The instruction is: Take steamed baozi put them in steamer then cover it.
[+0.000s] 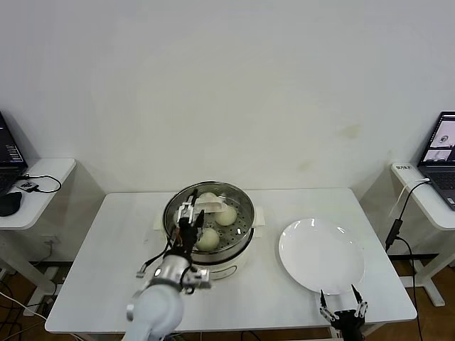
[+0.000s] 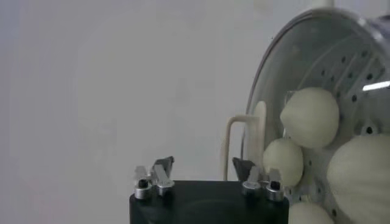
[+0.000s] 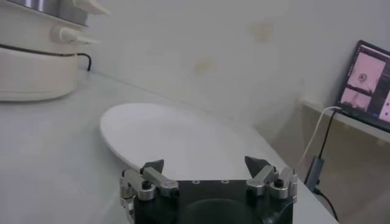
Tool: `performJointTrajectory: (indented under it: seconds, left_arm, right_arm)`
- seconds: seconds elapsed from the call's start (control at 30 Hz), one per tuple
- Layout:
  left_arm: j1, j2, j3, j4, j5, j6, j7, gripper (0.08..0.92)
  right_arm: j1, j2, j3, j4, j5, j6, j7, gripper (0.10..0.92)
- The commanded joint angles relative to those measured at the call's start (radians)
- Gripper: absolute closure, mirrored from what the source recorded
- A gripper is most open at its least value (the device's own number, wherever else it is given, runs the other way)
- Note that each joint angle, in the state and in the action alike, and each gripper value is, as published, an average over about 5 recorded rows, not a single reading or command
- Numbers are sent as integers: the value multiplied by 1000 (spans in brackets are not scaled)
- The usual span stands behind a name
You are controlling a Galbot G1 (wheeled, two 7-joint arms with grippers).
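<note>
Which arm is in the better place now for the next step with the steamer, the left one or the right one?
Probably the left. The left gripper hangs with open jaws right over the steamer, where the buns lie. The right gripper waits at the table's near edge by the empty plate. A glass lid is on the steamer.

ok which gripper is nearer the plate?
Right. The right gripper sits open at the plate's near edge, by the table's front. The left gripper is open over the steamer, well off to the plate's left.
</note>
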Motion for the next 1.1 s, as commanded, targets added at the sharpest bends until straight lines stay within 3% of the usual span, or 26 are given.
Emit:
performJointTrajectory:
  seconds: [0.03, 0.2, 0.43, 0.73, 1.1]
  left_arm:
    - [371, 132, -238, -177, -1002, -204, -273, 193]
    - [470, 128, -417, -59, -1416, -379, -332, 178]
    - [609, 116, -459, -3, -1597, -574, -341, 177]
    - [682, 60, -449, 33, -1694, -589, -336, 177]
    - [720, 48, -401, 44, -1696, -567, -292, 177]
  right_arm:
    - [-10, -8, -12, 25, 5, -4, -5, 202]
    - [-31, -31, -46, 77, 51, -4, -16, 203]
    - [-118, -103, -117, 194, 195, -127, -100, 203]
    - [-171, -140, -163, 233, 213, -151, -94, 202]
    - [-187, -145, -211, 285, 215, -178, -49, 203]
